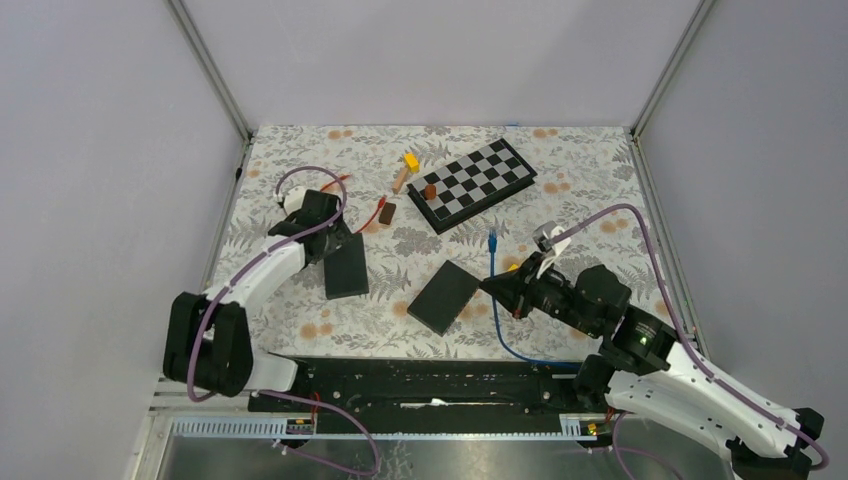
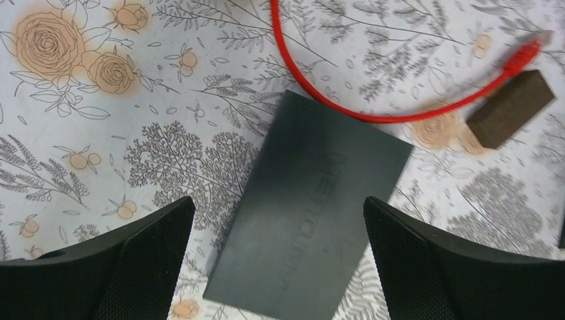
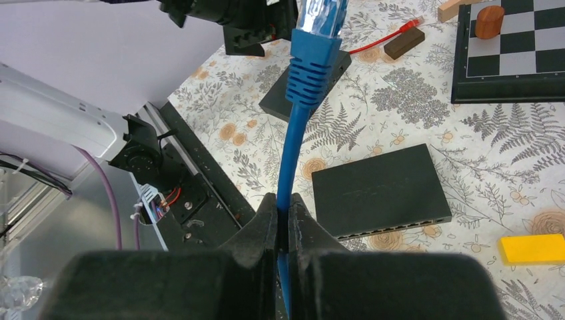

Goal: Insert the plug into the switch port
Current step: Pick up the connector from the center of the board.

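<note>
Blue cable plug (image 3: 318, 17), clear-tipped, is held off the floral cloth (image 1: 590, 170) and sits in no port. In the top view it is at 1 o'clock of the flat black switch box (image 1: 443, 296), apart from it. Right gripper (image 3: 288, 203) is pinched tight on the blue cable (image 3: 293, 153) below the plug's boot. The port row shows on the box's near edge. Left gripper (image 2: 278, 207) is spread wide over a second flat black box (image 2: 313, 200), at 9 o'clock of the switch. A thin red cable (image 2: 373, 119) runs along its far edge.

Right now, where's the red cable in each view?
Top external: red cable left of centre, left of the chessboard.
Left wrist: arcs across the top, above the second black box.
Right wrist: upper edge, right of the blue cable.
Shared landmark: brown block by its plug.
</note>
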{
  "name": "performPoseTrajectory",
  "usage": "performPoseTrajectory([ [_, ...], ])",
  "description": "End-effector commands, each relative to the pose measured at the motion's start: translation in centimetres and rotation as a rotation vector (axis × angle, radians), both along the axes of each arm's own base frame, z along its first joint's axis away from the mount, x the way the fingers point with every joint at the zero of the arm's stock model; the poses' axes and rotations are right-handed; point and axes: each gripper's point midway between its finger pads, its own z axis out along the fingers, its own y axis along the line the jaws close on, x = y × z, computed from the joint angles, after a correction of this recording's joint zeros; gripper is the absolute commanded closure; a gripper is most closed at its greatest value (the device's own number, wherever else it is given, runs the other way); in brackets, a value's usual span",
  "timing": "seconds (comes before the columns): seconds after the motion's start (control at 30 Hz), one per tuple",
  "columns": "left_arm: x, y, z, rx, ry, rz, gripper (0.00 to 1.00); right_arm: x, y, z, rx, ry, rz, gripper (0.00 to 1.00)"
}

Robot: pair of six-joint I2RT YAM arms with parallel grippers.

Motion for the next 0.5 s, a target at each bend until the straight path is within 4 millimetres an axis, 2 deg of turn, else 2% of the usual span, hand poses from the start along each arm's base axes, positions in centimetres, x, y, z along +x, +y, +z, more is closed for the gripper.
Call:
performPoseTrajectory([
  [0.0, 2.1, 0.9, -1.7, -0.033, -0.046, 0.057, 0.01, -0.2, -0.3, 1.2, 0.077, 0.000, -0.020, 1.00],
  [0.13, 2.3, 2.9, -3.9, -0.060, -0.029, 0.099, 0.01, -0.8, -0.1, 1.3, 0.088, 0.006, 0.013, 1.00],
  [0.23, 2.6, 3.4, -5.0, -0.111, -0.056, 0.102, 0.01, -1.1, 0.2, 1.3, 0.091, 0.007, 0.035, 1.00],
  [0.47, 4.9, 0.0, -6.3, -0.258, -0.091, -0.057, 0.02, -1.1, 0.1, 1.6, 0.099, -0.013, 0.040, 1.00],
])
